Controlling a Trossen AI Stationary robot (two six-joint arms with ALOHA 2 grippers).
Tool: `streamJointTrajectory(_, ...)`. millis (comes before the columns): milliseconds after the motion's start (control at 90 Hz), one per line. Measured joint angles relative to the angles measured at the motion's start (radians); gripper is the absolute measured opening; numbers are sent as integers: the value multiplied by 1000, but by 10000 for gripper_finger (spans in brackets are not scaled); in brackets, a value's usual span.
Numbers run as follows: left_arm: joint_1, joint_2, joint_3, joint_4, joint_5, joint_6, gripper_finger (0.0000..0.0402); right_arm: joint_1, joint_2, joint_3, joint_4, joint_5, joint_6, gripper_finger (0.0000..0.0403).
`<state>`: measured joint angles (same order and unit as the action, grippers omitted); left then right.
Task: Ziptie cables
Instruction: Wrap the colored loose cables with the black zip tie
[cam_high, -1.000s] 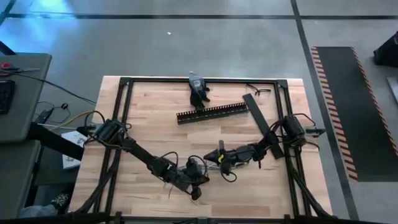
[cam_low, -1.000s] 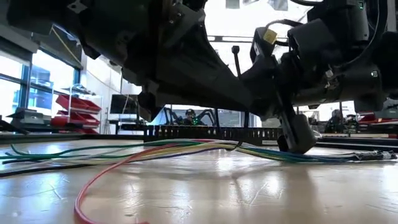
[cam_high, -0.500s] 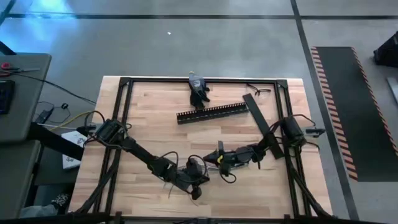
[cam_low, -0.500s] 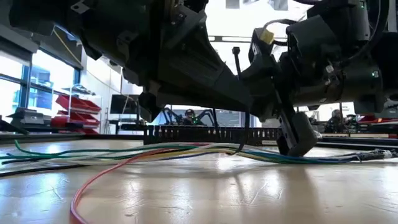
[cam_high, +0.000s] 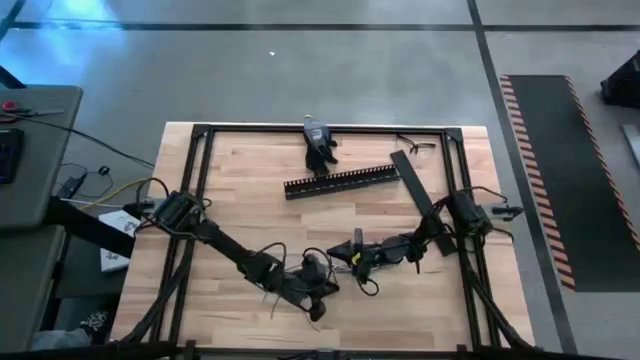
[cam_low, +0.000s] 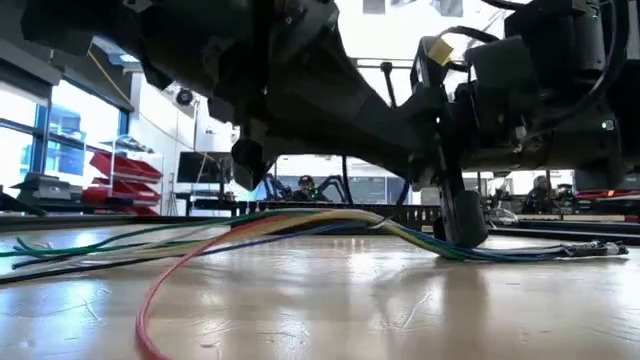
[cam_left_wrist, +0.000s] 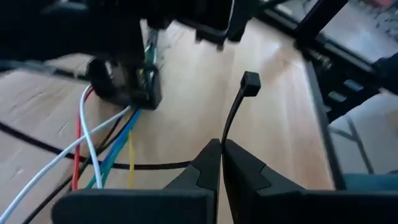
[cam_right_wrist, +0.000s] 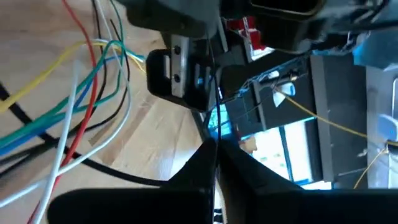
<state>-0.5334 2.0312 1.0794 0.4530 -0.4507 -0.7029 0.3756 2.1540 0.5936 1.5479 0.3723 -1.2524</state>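
The cables (cam_low: 300, 215) are a loose bundle of thin coloured and white wires (cam_left_wrist: 106, 143) lying across the middle of the table, arched up at their middle. A black zip tie (cam_left_wrist: 231, 115) stands up beside them, its head (cam_low: 386, 70) free on top. My left gripper (cam_left_wrist: 221, 149), near the table's front centre (cam_high: 318, 292), is shut on the tie. My right gripper (cam_right_wrist: 214, 152) comes in from the right (cam_high: 340, 258). It is shut above the table (cam_low: 460, 220), with the wires off to one side. My left gripper pinches the zip tie's strip (cam_left_wrist: 222, 138) between its two fingertips, below the head. The strip runs on past the fingers, bowed, its head end clear of the table. My right gripper is shut on the zip tie's thin strip. Its fingers slant down from the table's right. The bundle rises in an arch on one side and lies flat on the other. My right gripper has no wires between its fingertips.
A black comb-edged duct (cam_high: 340, 181) and a flat black lid strip (cam_high: 418, 195) lie beyond the grippers. A dark tool (cam_high: 318, 142) sits at the far edge. The black table frame (cam_high: 200, 180) runs along the sides. Bare wood lies at the far left.
The middle of the cable bundle has risen from nearly flat on the table into a higher arch, and the red wire's near loop has swung along with it. My right gripper has shifted slightly toward the table's left, staying low. The zip tie's head has gone up a little.
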Motion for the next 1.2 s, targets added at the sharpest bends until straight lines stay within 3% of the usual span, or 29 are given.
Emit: streamJointTrajectory(1200, -7, 0, 0, -31, 2, -19, 0, 63, -1, 0, 21, 28, -4, 0)
